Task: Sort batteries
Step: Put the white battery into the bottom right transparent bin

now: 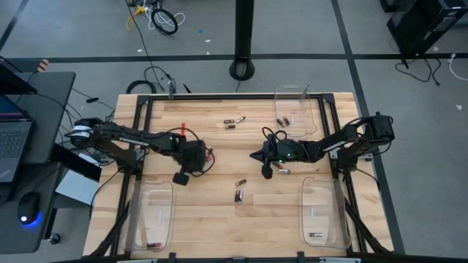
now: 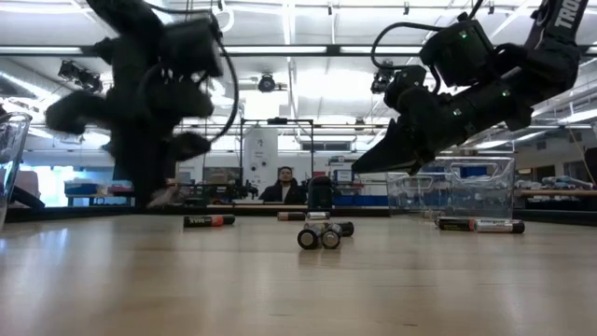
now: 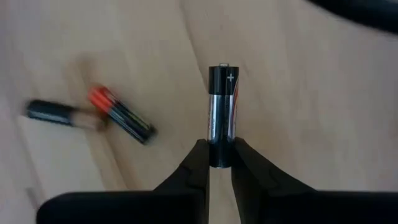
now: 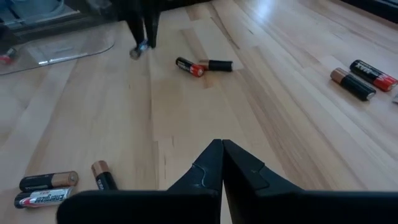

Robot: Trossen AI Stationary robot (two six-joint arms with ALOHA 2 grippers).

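Two batteries (image 2: 318, 237) lie nearest, mid-surface, unsorted. Left tool (image 3: 221, 163) grips one silver cell (image 3: 222, 115) above the surface; right tool (image 4: 222, 163) is clenched empty. Few cells sit in trays (image 1: 151, 219); most remain loose.

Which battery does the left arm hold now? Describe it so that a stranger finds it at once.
Look at the left gripper above the wooden table, left of its middle. Its fingers pinch the bottom end of one battery. Unlike the batteries lying flat on the table, it is lifted, silvery grey with black ends and a plus mark on top.
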